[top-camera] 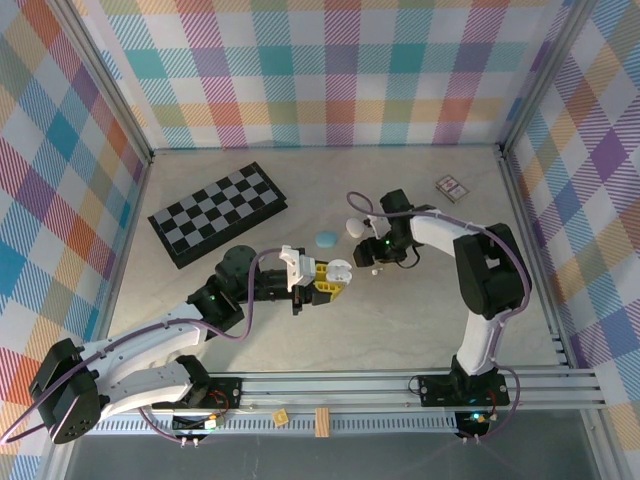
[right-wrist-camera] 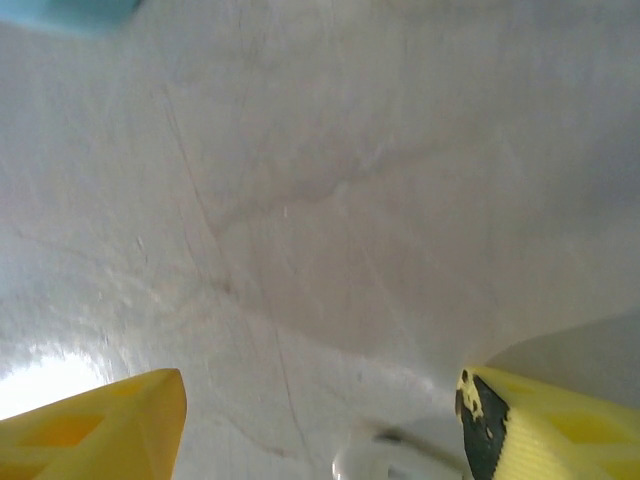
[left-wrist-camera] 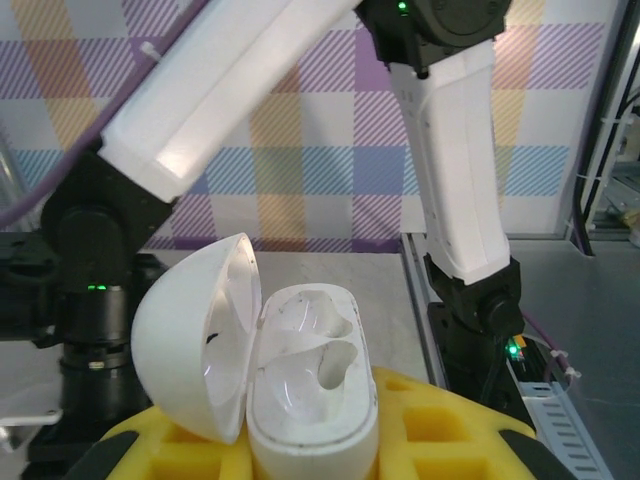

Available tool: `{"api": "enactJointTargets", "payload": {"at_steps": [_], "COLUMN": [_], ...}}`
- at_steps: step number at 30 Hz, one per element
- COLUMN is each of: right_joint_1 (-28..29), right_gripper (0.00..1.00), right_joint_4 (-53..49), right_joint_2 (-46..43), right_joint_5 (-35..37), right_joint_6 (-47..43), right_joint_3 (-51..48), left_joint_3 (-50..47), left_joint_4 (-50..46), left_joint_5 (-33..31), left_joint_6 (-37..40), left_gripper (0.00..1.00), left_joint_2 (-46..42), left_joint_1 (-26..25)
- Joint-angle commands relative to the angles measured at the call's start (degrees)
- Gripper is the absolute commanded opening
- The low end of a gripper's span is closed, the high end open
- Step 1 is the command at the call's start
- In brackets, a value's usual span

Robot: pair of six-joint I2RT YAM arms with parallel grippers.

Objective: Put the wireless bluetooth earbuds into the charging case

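My left gripper (top-camera: 322, 281) is shut on the white charging case (top-camera: 338, 270) and holds it above the middle of the table. In the left wrist view the case (left-wrist-camera: 312, 385) stands between the yellow fingers (left-wrist-camera: 440, 420). Its lid (left-wrist-camera: 190, 340) is swung open to the left and both wells are empty. My right gripper (top-camera: 373, 254) points down at the table just right of the case, open. A small white earbud (top-camera: 375, 271) lies under it. The earbud's edge (right-wrist-camera: 375, 466) shows at the bottom of the right wrist view, between the spread yellow fingers (right-wrist-camera: 100, 430).
A pale blue oval case (top-camera: 327, 238) and a white oval one (top-camera: 355, 227) lie just behind the grippers; the blue one's corner (right-wrist-camera: 70, 10) shows in the right wrist view. A folded chessboard (top-camera: 218, 212) lies at the back left, a small card (top-camera: 451, 186) at the back right.
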Motion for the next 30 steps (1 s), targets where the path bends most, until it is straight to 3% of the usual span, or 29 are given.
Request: {"api": "enactJointTargets", "payload": {"at_steps": [1, 8, 13, 20, 30], "right_joint_1": [0.5, 1.1, 1.1, 1.1, 1.1], "right_gripper": [0.72, 0.63, 0.62, 0.6, 0.41], "right_joint_4": [-4.3, -4.5, -7.5, -13.5, -17.0], "right_joint_2": [-2.4, -7.1, -8.9, -3.3, 4.0], "right_joint_5": [-2.0, -6.0, -0.5, 4.8, 3.1], "right_joint_6": [1.4, 2.3, 3.5, 3.8, 3.1], "right_joint_3": [-4.1, -6.2, -4.1, 2.8, 8.6], "left_joint_3": [0.3, 1.1, 1.1, 1.1, 1.1], "left_joint_4": [3.5, 4.3, 4.6, 4.0, 3.2], "left_joint_5": [-1.7, -0.8, -0.4, -0.1, -0.1], "left_joint_6": [-0.8, -1.0, -1.1, -0.7, -0.3], "left_gripper": [0.05, 0.05, 0.05, 0.05, 0.05], "left_joint_2": [0.6, 2.4, 2.5, 2.5, 2.3], "left_joint_1": [-0.4, -0.3, -0.4, -0.3, -0.3]}}
